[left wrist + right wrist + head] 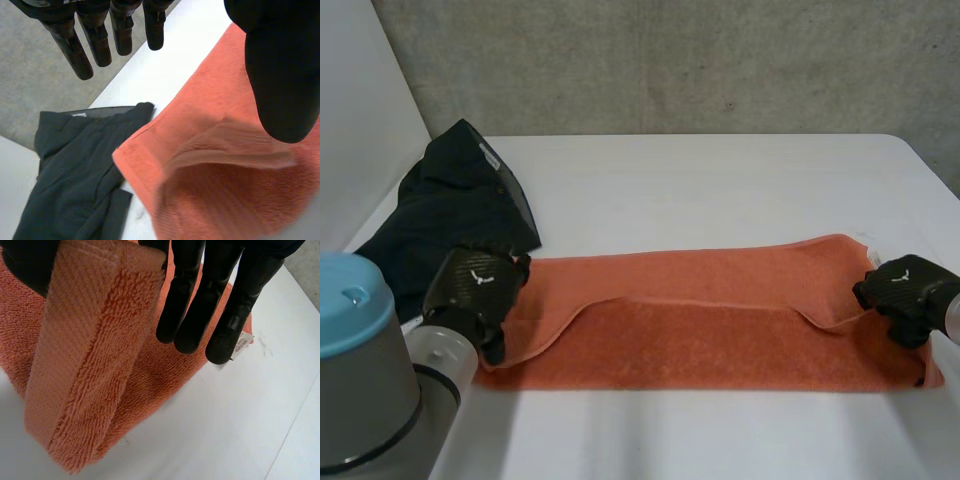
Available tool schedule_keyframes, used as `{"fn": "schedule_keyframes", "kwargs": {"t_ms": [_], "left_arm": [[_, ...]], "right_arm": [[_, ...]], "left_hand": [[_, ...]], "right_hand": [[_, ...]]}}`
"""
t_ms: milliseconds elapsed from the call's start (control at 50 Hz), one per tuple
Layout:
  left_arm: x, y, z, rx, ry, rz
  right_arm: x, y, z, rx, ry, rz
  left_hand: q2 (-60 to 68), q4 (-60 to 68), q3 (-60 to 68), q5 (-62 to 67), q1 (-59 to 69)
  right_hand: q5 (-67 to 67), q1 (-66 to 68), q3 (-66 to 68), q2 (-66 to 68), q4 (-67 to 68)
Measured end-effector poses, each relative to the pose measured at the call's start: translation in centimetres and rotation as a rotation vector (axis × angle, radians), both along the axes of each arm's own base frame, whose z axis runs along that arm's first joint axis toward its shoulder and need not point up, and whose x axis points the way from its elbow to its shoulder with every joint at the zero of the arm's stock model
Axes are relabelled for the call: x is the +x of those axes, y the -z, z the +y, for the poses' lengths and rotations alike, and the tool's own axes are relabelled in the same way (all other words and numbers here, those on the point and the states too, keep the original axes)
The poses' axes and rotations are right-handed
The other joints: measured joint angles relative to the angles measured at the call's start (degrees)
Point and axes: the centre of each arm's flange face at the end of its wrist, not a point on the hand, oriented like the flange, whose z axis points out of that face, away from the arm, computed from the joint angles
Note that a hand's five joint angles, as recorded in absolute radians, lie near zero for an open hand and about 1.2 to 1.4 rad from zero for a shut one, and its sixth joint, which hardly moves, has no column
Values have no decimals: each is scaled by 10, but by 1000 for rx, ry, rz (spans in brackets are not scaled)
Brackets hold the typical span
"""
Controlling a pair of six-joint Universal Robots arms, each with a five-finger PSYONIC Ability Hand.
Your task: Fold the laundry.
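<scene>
Black crumpled garment [450, 220] is heaped at the left edge of the white table [720, 180], touching the towel's left end. Left hand [475, 285] is over that end. Its fingers are straight and the thumb is well apart, nothing between them, so it grips nothing.

Long orange terry towel [700, 335] lies lengthwise across the table's near half. One long edge is turned partway over and sags in the middle.

Right hand [905, 290] is at the towel's right end, near the table's right edge. It pinches a lifted strip of towel edge between thumb and fingers.

Risks:
- With the left end loose, a pull from the right would likely drag the towel askew and leave a crooked fold.
- The left end could snag the garment.
- The terry strip could slip from the pinch.
</scene>
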Motion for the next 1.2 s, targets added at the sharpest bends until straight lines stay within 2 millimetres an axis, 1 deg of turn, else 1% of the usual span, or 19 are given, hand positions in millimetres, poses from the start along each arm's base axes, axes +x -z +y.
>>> {"fn": "schedule_keyframes", "kwargs": {"t_ms": [120, 280, 360, 540, 580, 600, 620, 640, 720, 780, 860, 920, 940, 960, 980, 1020, 1040, 1060, 1200], "left_arm": [[-1, 7, 5, 19, -3, -16], [0, 23, 3, 56, -24, -58], [-2, 35, -2, 77, -28, -76], [-8, 47, -15, 68, -35, -75], [-9, 49, -17, 67, -37, -75], [-9, 50, -18, 66, -37, -75], [-10, 50, -19, 66, -38, -74], [-10, 51, -21, 64, -39, -73], [-11, 52, -28, 53, -48, -65], [-10, 53, -34, 46, -58, -63], [-8, 53, -39, 38, -68, -71], [-6, 48, -42, 20, -74, -77], [-4, 39, -44, -4, -78, -76], [-3, 34, -44, -18, -81, -74], [-1, 25, -44, -41, -85, -70], [0, 16, -44, -62, -88, -64], [2, 3, -43, -93, -92, -54], [6, -13, -40, -130, -96, -40], [22, -93, -15, -316, -114, 59]], "right_arm": [[0, 2, 1, 3, -1, -1], [0, 4, 3, 9, -3, -2], [1, 6, 5, 15, -4, -3], [1, 7, 6, 19, -5, -4], [1, 7, 6, 16, -5, -4], [1, 7, 6, 15, -5, -4], [1, 7, 5, 14, -4, -3], [0, 7, 5, 9, -3, -3], [-1, 7, 3, -3, 1, 0], [-2, 7, 2, -10, 5, 2], [-3, 5, 0, -18, 12, 6], [-5, 0, -3, -39, 20, 12], [-6, -8, -4, -65, 24, 17], [-6, -10, -5, -72, 25, 19], [-6, -20, -6, -104, 28, 23], [-7, -28, -6, -130, 30, 26], [-7, -31, -6, -140, 31, 27], [-8, -53, -5, -205, 34, 34], [-11, -119, 9, -377, 51, 47]], "left_hand": [[0, 0, 0, 0, 0], [0, 0, 0, 0, 0], [0, 0, 0, 0, 0], [23, 22, 19, 19, 21], [115, 113, 112, 111, 120], [115, 113, 112, 111, 120], [235, 229, 230, 225, 253], [264, 267, 260, 262, 294], [505, 502, 494, 495, 516], [551, 554, 543, 530, 532], [555, 559, 548, 530, 532], [555, 560, 548, 530, 532], [555, 560, 548, 530, 532], [556, 560, 549, 530, 532], [556, 560, 549, 530, 532], [556, 560, 549, 530, 532], [556, 560, 549, 530, 532], [556, 560, 549, 530, 532], [557, 560, 550, 530, 532]], "right_hand": [[0, 0, 0, 0, 0], [0, 0, 0, 0, 0], [0, 0, 0, 0, 0], [0, 0, 0, 0, 0], [0, 0, 0, 0, 0], [0, 0, 0, 0, 0], [0, 0, 0, 0, 0], [0, 0, 0, 0, 0], [0, 0, 0, 0, 0], [0, 0, 0, 0, 0], [0, 0, 0, 0, 0], [0, 0, 0, 0, 0], [0, 0, 0, 0, 0], [0, 0, 0, 0, 0], [0, 0, 0, 0, 0], [0, 0, 0, 0, 0], [0, 0, 0, 0, 0], [0, 0, 0, 0, 0], [0, 0, 0, 0, 0]]}}
